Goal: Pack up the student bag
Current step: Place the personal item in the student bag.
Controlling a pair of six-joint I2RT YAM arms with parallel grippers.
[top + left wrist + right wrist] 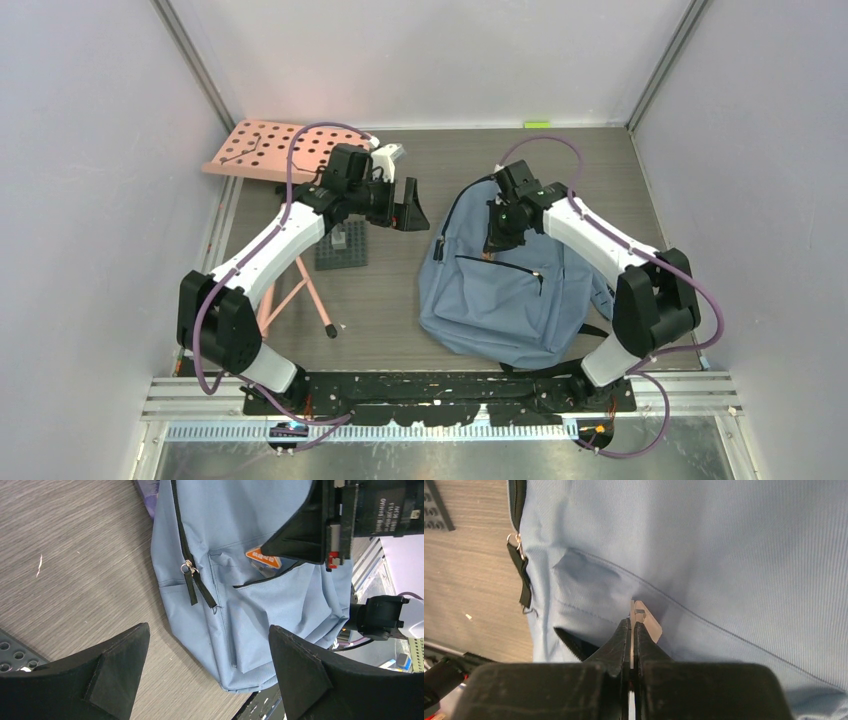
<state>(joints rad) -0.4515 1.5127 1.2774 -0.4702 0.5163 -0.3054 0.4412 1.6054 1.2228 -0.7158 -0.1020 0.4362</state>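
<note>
The student bag [510,295] is a blue-grey backpack lying flat on the right half of the table; it also fills the left wrist view [240,610] and the right wrist view [724,555]. Its front pocket zip [270,577] gapes open. My right gripper [631,625] is shut on a thin clear flat piece [646,620] with an orange label [262,557], holding it just above the pocket mouth [571,645]. My left gripper [410,215] hovers left of the bag's top, open and holding nothing [207,630]. Two black zip pulls [195,582] hang on the bag's side.
A pink pegboard [265,150] lies at the back left. A dark grey studded baseplate [342,250] with a small grey block sits under the left arm, beside pink rods [300,290]. Walls close in on three sides, and a metal rail [440,400] runs along the near edge.
</note>
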